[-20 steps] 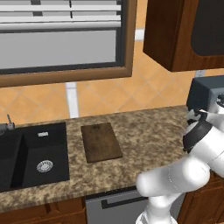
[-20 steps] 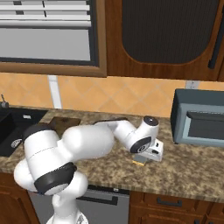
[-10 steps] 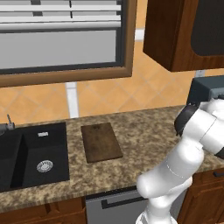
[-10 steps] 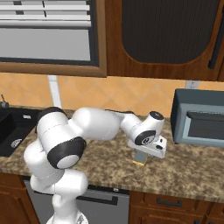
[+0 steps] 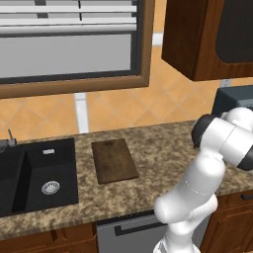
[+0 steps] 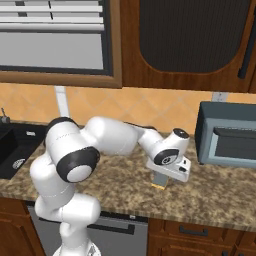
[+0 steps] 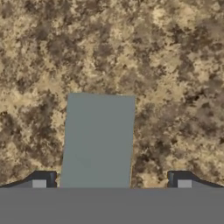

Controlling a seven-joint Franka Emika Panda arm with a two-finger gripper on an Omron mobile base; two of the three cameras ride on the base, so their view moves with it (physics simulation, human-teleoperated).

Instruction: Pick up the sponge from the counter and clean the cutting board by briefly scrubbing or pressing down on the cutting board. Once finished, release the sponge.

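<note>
Lower over the counter (image 6: 220,192) than a second ago, closer to the sponge (image 7: 98,140). Gripper (image 7: 111,180) spread fully wide, fingers (image 7: 43,180) straddling the sponge, grasping nothing. Cutting board (image 5: 114,160) well apart, beside the sink (image 5: 37,175).

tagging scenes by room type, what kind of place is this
A home kitchen, rendered: a black sink basin set into a speckled granite counter, a microwave at the wall, and wooden cabinets overhead.

Arm (image 6: 115,137) stretched right across mid-frame, wrist bent down; gripper (image 7: 111,183) at lower centre of hand view, jaws wide apart.
</note>
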